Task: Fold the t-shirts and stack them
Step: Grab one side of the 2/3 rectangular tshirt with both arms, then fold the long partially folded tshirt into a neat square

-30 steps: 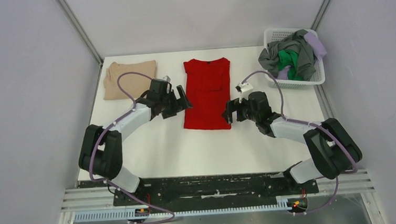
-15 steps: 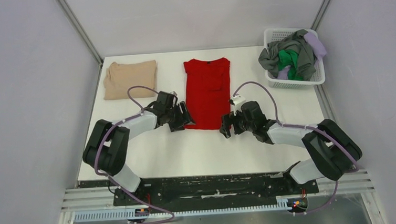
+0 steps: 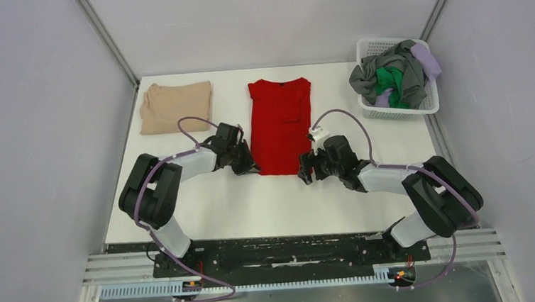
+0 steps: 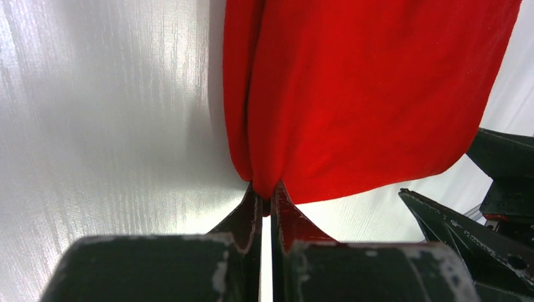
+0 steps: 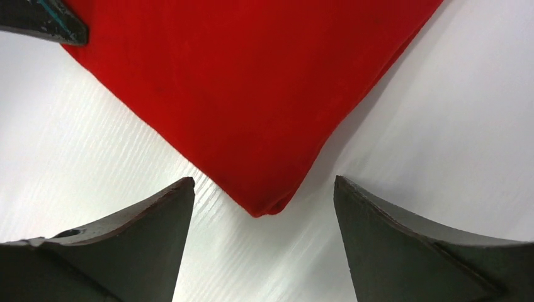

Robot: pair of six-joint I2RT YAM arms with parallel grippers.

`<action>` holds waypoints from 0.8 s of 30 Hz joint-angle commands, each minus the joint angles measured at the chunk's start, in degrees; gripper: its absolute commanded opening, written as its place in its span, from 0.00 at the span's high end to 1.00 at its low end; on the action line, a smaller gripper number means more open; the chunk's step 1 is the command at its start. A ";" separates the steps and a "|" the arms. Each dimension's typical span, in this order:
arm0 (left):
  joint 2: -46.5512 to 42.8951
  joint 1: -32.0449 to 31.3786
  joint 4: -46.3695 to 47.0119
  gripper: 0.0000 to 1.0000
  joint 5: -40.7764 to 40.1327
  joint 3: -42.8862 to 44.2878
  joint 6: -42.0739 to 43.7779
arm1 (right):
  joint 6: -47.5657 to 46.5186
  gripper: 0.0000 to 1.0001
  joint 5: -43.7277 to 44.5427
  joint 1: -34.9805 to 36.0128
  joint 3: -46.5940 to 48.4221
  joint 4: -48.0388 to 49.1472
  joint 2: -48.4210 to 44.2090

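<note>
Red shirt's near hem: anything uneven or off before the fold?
The grip is lopsided. The left gripper is shut on the red t-shirt at its near-left corner, while the right gripper is open, straddling the near-right corner without touching it. No damage visible.

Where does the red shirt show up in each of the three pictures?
Top external: red t-shirt lies in the middle of the white table.
Left wrist: upper right, near corner pinched by left gripper.
Right wrist: top, corner pointing down inside open right gripper.
Shared landmark: the white table.
</note>
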 commanded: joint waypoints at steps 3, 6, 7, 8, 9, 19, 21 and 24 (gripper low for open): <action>0.05 -0.43 -1.90 0.98 -1.98 0.38 0.22 | -1.71 0.30 -0.35 0.50 3.35 0.11 4.28; -0.27 -0.47 -2.01 0.98 -1.99 0.47 0.17 | -1.85 0.60 -0.53 0.64 3.70 0.01 4.98; -0.46 -0.45 -2.03 0.98 -2.07 0.40 0.14 | -1.92 0.66 -0.75 0.69 3.71 -0.11 5.09; -0.73 -0.46 -2.01 0.98 -2.08 0.26 0.12 | -1.90 0.72 -0.82 0.70 3.70 -0.36 5.14; -1.20 -0.47 -1.96 0.98 -2.12 0.02 0.02 | -1.80 0.77 -0.96 0.84 3.66 -0.59 5.11; -17.09 -1.42 -5.87 0.98 -3.17 -9.07 -0.35 | -1.11 1.00 -7.52 3.67 -0.96 -9.13 -6.97; -23.85 -2.40 -9.67 0.98 -3.25 -11.25 -0.19 | -1.36 1.00 -12.08 4.64 -2.22 -12.71 -11.86; -35.59 -5.19 -13.89 0.98 -3.59 -13.88 -2.04 | 0.59 1.00 -19.47 6.72 -4.29 -15.07 -18.30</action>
